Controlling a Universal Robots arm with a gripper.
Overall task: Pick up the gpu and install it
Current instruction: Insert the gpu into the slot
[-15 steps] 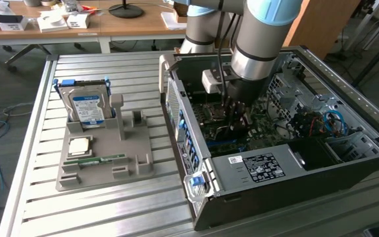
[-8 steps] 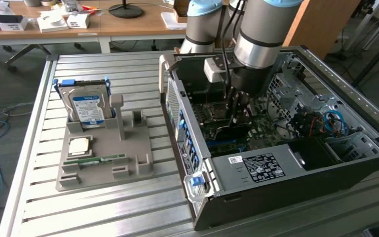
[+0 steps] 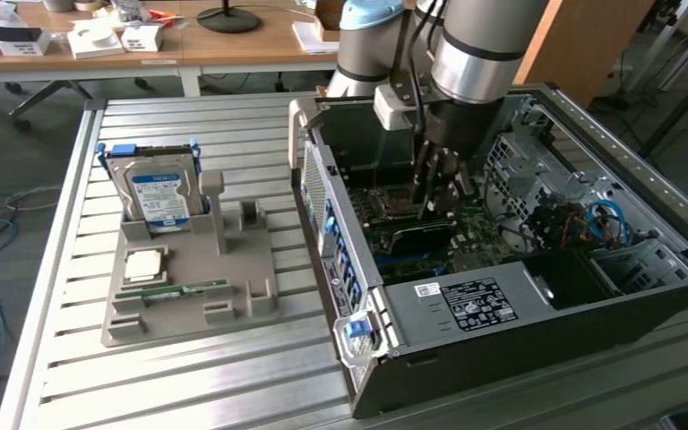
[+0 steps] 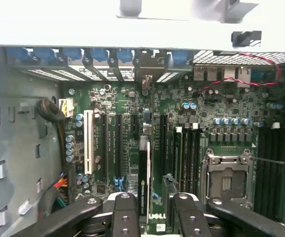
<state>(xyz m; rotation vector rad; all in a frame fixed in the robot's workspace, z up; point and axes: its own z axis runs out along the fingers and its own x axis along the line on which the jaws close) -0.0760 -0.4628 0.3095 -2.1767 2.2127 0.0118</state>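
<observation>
The gpu (image 4: 143,175) stands edge-on between the gripper's (image 4: 154,210) fingers (over the motherboard (image 4: 182,118)).

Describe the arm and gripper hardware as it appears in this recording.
The arm has silver-grey tubular links with a pale blue joint cap and a black cable running down it. A white block sits at the wrist. The gripper is black, with linkage fingers fastened by round silver pins.

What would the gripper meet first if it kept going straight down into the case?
Most likely the motherboard: the gripper, part open around the gpu, has the card edge-on over the expansion slots. How much gap remains is unclear.
</observation>
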